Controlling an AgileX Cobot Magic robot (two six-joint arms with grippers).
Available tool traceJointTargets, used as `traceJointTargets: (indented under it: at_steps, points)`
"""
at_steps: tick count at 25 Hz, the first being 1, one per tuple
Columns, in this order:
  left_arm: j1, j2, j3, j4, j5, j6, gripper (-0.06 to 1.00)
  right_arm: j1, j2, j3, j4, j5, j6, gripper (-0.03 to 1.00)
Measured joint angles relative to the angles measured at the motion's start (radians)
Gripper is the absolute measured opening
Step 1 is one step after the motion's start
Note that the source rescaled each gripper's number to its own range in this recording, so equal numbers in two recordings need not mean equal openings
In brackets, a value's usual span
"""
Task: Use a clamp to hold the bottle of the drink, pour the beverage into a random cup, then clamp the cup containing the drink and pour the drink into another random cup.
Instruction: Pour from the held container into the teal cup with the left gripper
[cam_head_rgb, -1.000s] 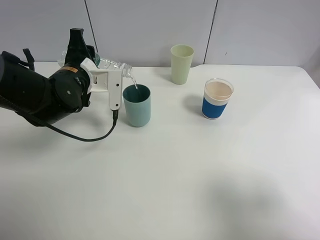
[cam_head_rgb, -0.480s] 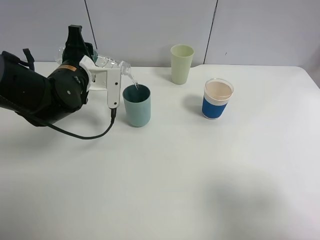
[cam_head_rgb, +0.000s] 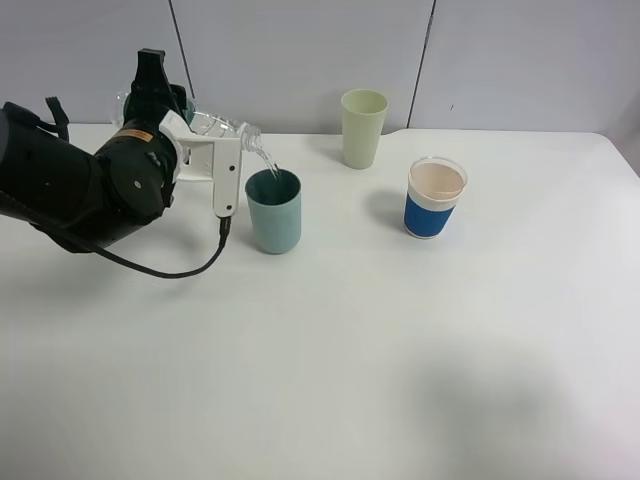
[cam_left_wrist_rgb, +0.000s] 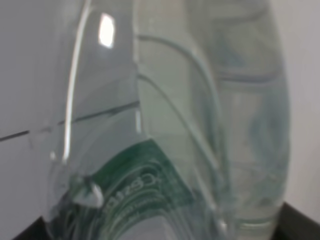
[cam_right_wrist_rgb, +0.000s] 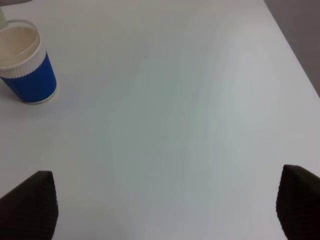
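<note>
My left gripper is shut on a clear plastic bottle with a green label, held tilted with its mouth over the teal cup. A thin stream of water runs from the bottle into that cup. In the left wrist view the bottle fills the frame. A pale green cup stands at the back. A blue-and-white cup stands to the right and also shows in the right wrist view. My right gripper is open and empty over bare table.
The white table stretches wide in front of the cups. A black cable hangs from the left arm onto the table beside the teal cup. A grey wall stands behind the table.
The left gripper has lifted the bottle's base slightly, tilting it a bit more. Water keeps running into the teal cup. The cups have not moved.
</note>
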Motion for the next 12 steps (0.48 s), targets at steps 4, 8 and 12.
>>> traceJointTargets:
  at_steps: [4,8,12]
  points:
    - [0.000,0.000,0.000,-0.003,-0.012,0.006,0.09,0.000,0.000,0.000,0.000,0.000,0.000,0.71]
    - [0.000,0.000,0.000,-0.003,-0.017,0.007,0.09,0.000,0.000,0.000,0.000,0.000,0.000,0.71]
    - [0.000,0.000,0.000,-0.004,-0.049,0.011,0.09,0.000,0.000,0.000,0.000,0.000,0.000,0.71]
